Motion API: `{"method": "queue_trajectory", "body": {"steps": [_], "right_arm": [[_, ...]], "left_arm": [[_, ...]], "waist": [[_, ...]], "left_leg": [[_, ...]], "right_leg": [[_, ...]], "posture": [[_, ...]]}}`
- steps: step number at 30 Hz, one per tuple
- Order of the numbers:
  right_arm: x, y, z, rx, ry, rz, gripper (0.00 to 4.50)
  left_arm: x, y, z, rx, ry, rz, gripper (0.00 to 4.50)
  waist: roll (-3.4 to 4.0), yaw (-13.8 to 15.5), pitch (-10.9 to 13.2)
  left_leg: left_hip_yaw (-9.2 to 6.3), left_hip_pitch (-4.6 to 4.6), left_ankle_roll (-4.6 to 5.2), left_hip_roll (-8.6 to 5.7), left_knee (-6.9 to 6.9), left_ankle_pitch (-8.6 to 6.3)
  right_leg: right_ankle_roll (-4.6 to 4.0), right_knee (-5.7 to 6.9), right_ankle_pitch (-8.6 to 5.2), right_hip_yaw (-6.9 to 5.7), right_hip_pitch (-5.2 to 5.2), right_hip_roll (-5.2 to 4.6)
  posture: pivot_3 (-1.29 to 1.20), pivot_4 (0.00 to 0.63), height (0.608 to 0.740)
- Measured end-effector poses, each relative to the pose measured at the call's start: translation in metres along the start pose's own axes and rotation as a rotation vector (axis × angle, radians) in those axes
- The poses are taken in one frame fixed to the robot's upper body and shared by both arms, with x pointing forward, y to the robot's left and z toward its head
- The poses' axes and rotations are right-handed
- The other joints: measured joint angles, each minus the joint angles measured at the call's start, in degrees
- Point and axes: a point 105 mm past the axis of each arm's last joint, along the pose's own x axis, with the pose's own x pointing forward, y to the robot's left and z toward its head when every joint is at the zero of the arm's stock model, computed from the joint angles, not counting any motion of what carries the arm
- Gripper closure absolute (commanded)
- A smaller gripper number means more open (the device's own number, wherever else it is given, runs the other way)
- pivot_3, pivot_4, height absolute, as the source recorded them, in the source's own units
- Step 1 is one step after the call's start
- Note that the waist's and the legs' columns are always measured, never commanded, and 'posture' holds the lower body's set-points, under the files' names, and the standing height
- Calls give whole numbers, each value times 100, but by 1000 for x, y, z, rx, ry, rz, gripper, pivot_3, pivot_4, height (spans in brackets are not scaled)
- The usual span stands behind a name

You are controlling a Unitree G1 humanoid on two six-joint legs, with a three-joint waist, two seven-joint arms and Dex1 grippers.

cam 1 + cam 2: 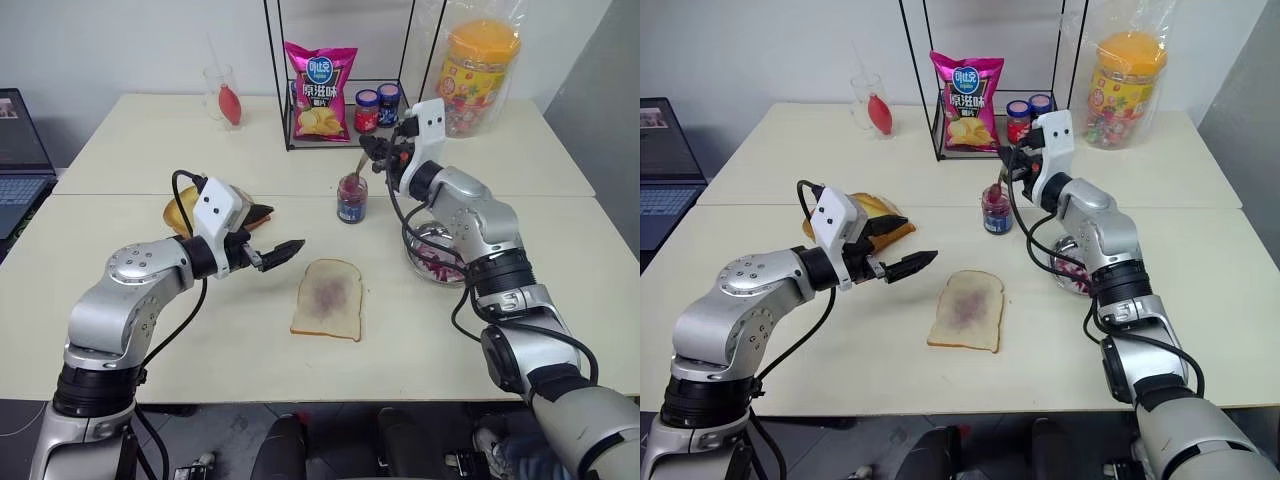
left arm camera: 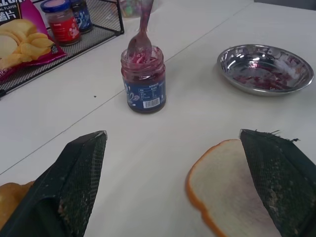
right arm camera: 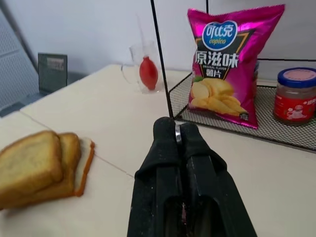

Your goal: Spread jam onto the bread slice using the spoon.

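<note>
— What's on your left side?

— At the far left edge of the bench sits a laptop. Farther back stands a clear glass with something red inside. My left claw hangs above the bench with its two black fingers spread wide and nothing between them. Just behind it lies a stack of golden toasted slices.

— And the bread slice?

— The bread slice lies flat on the near middle of the bench, just right of my left claw's tips, with a purplish smear at its centre. Nothing touches it.

— Where's the jam?

— The jam is in a small open glass jar standing upright beyond the bread, toward the far side. The spoon stands tilted in it, bowl down in the jar's mouth and handle rising up to my right claw.

— So the right claw holds it?

— Yes. Its fingers are pressed together on the handle's top; in the right wrist view a sliver of metal shows between them.

— What's behind?

— A black wire rack holds a pink chip bag and two small labelled jars, a red one and a blue one.

— Further right?

— A shallow metal dish with reddish streaks sits on the bench right of the jam jar, under my right arm. At the far right stands a big yellow-lidded tub of sweets.
</note>
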Motion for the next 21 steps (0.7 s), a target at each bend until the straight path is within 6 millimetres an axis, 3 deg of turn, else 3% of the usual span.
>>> {"method": "queue_trajectory", "body": {"steps": [8, 12, 21], "right_arm": [[5, -1, -7, -89, 13, 8, 4438], [10, -2, -19, -64, 62, 5, 4438], [20, 4, -26, -60, 130, 11, 4438]], "left_arm": [[0, 1, 2, 1, 0, 11, 0], [1, 1, 5, 8, -6, 11, 0], [2, 2, 8, 17, -11, 18, 0]], "waist": [[0, -20, 0], [0, -25, 0], [0, -27, 0]], "left_leg": [[0, 20, -2, 0, 3, 2], [1, 24, -4, -1, 4, 3], [1, 24, -4, -1, 3, 3]], "right_leg": [[-6, 55, -4, 2, -9, 1], [-6, 58, -4, 5, -9, 2], [-7, 58, -4, 5, -8, 2]], "posture": [[0, 150, 740], [0, 150, 740], [0, 150, 740]]}}
